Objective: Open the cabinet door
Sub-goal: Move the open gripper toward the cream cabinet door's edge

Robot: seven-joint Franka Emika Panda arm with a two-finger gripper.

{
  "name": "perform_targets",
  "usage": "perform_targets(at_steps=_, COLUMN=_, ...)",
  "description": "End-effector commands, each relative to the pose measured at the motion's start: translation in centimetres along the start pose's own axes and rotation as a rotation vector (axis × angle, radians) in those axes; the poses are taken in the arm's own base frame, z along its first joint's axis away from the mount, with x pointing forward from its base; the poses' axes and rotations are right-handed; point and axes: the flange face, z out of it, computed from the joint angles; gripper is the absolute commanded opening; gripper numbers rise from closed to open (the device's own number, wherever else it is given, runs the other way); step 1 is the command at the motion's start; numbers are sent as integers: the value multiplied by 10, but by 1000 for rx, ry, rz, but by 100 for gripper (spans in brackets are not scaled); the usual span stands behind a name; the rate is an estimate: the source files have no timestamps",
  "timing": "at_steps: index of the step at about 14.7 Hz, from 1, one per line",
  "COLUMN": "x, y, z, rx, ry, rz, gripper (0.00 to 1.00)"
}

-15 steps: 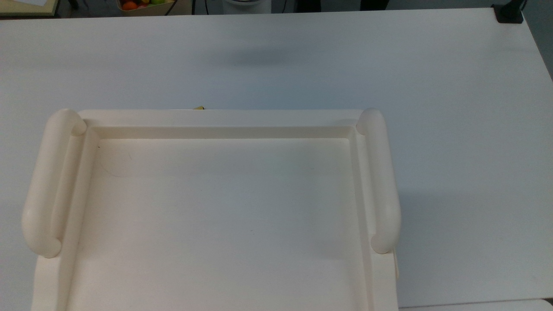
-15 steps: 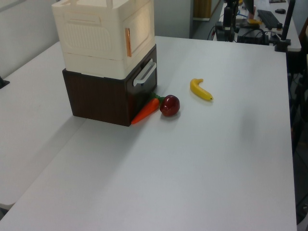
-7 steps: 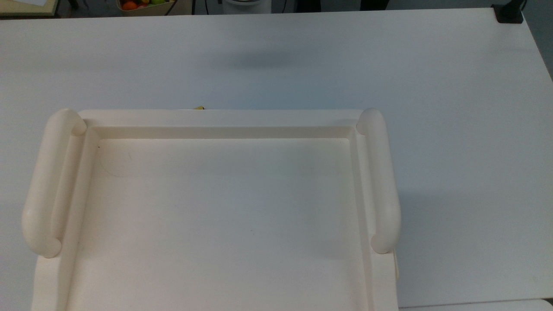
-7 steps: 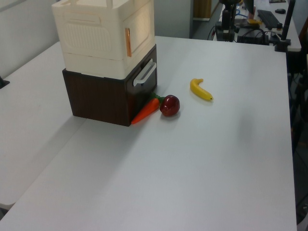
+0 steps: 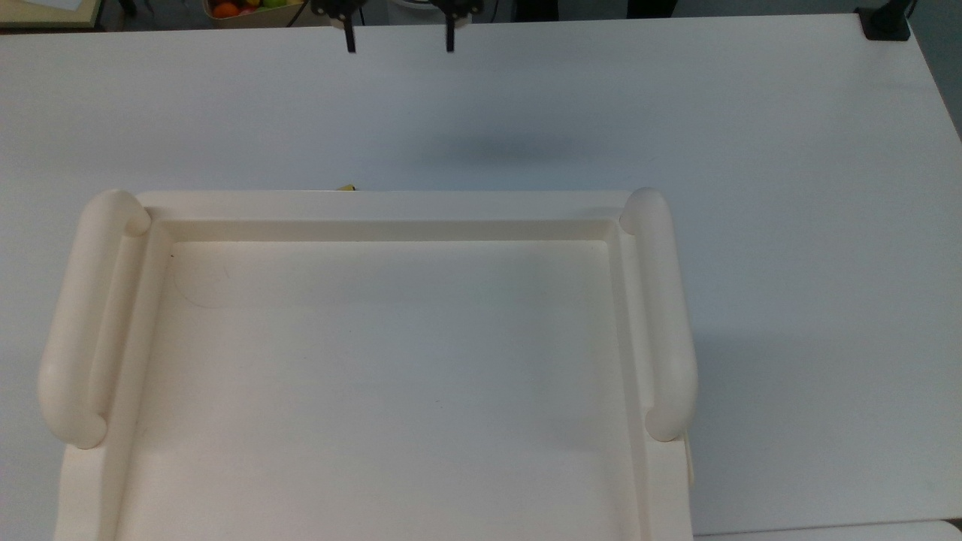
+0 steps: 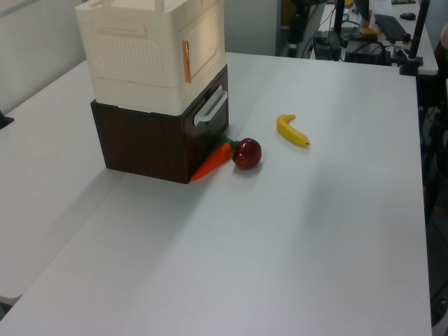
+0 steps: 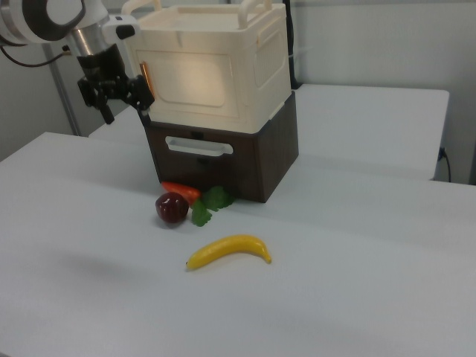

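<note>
- Since a second ago, the claw (image 5: 399,34) has come in at 12 o'clock of the top view, two dark fingers spread wide and pinching nothing, over the smooth white tabletop (image 5: 789,225).
- From the right view, the claw (image 7: 123,100) hangs at 9 o'clock of the cabinet (image 7: 216,67), near the cabinet door (image 7: 192,80).
- Glossy cream plastic, the cabinet has a recessed tray top with two thick rounded tube rails (image 5: 661,315); the flat door lies closed, an orange-brown strip (image 6: 186,61) along one edge.
- Beneath it sits a dark brown wood-grain drawer box (image 7: 223,160) with a pale bar handle.
- At 6 o'clock of the box lie a carrot (image 7: 181,191), a red apple (image 7: 172,208) and a curved banana (image 7: 228,251).
</note>
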Motion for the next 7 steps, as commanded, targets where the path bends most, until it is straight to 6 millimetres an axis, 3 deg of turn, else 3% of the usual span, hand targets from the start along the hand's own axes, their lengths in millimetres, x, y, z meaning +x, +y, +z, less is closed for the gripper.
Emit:
perform_targets(at_steps=1, x=30, y=-20, z=-9, rx=2, ry=190, rz=55, gripper=100)
perform_targets(at_steps=4, x=47, y=-50, z=1, rx=10, ry=268, rz=27, gripper=100)
perform_targets(at_steps=7, x=64, y=-56, z=-1, rx=4, ry=327, rz=53, gripper=100)
